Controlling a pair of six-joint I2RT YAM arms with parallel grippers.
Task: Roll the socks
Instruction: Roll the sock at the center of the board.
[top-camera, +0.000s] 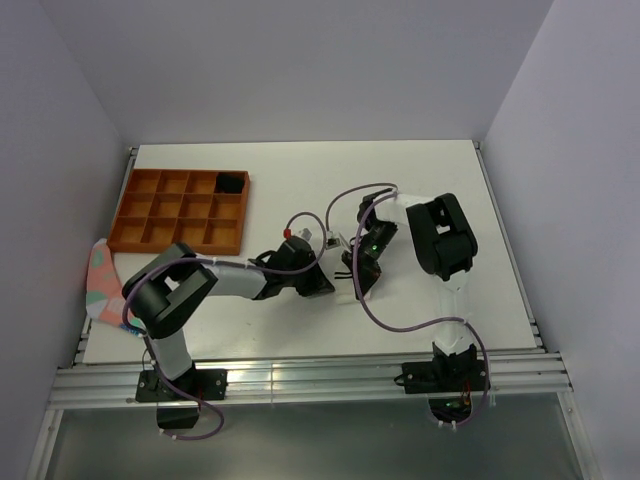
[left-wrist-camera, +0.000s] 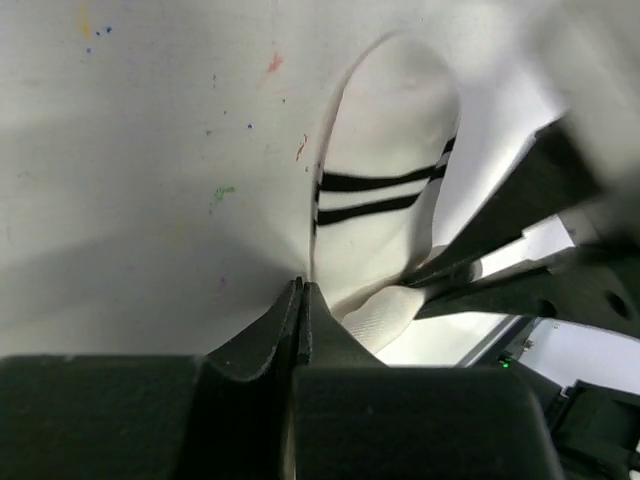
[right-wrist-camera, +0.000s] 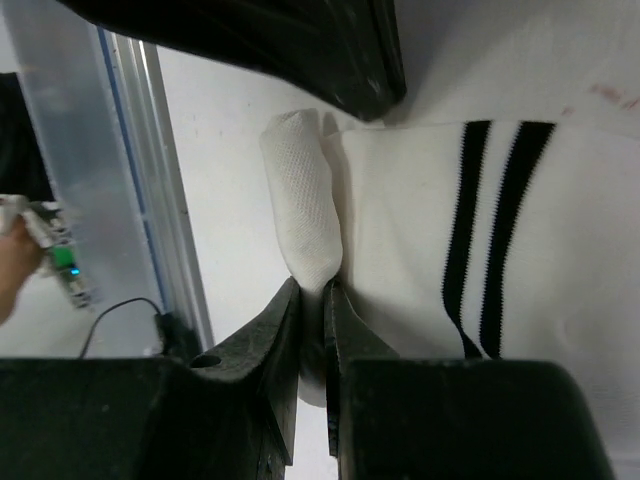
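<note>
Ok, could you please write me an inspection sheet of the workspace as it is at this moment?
Surface: white table, with small coloured specks in the left wrist view.
Job's things: white sock with two black stripes, one end bunched into a small roll; black bundle in a corner compartment of the orange tray, maybe the other sock, cannot tell.
Clutter: pink fabric with teal patches at the table's left edge.
Grippers: left tool is shut and empty beside the white sock; right tool is shut on the sock.
Cables: purple cables loop along both arms.
Surroundings: white walls; metal rails at the near edge.
</note>
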